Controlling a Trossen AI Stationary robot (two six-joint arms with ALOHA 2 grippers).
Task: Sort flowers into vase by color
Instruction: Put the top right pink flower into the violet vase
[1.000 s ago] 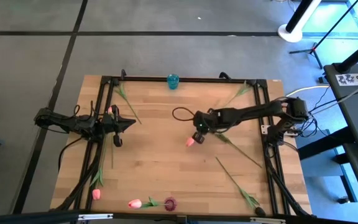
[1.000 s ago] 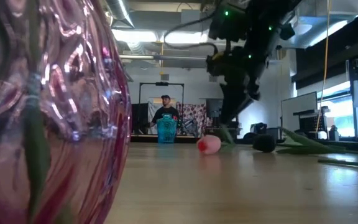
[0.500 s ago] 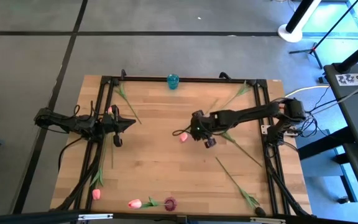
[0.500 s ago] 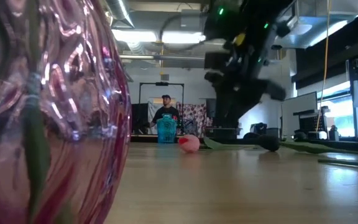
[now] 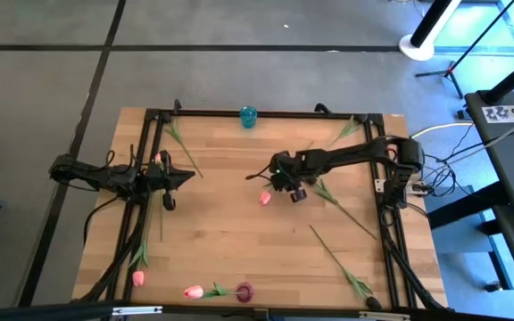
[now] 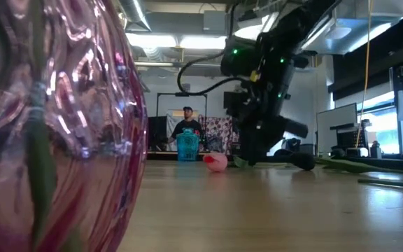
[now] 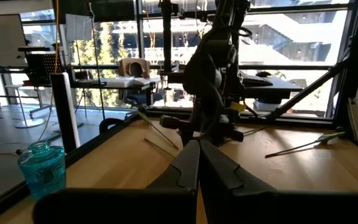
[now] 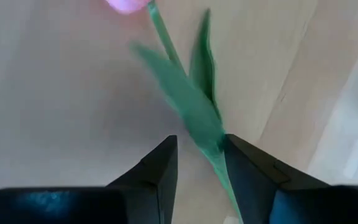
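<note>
A pink-headed flower (image 5: pixel 264 197) lies flat on the table near its middle, and its green stem runs toward the right far corner. My right gripper (image 5: pixel 286 185) is over the stem just behind the head. It is open, with one finger on each side of the leafy stem (image 8: pixel 194 102). In the low view the pink head (image 6: pixel 216 162) rests on the wood beside this gripper (image 6: pixel 257 150). My left gripper (image 5: pixel 186 176) is shut and waits over the table's left side. A blue vase (image 5: pixel 249 115) stands at the far edge and a pink-purple vase (image 5: pixel 244 292) at the near edge. My right gripper comes from above, pointing down, with its fingers across the stem. The stem just below the leaves (image 8: pixel 218 152) lies against the inner side of one finger (image 8: pixel 241 165). The other finger (image 8: pixel 163 165) stands apart from it. The whole flower lies on the table.
More flowers lie about: pink heads near the left near corner (image 5: pixel 137 278) and beside the pink-purple vase (image 5: pixel 194 292), stems at the far left (image 5: pixel 181 143) and far right (image 5: pixel 346 132), and a long stem (image 5: pixel 337 263) toward the right near corner. The dark frame rail (image 5: pixel 266 112) rims the table. A person stands far behind.
My right gripper has moved toward the table's left and far edges and has turned about. The pink flower has slid along the table with it, and its head has ended up a little farther left and toward the far edge.
</note>
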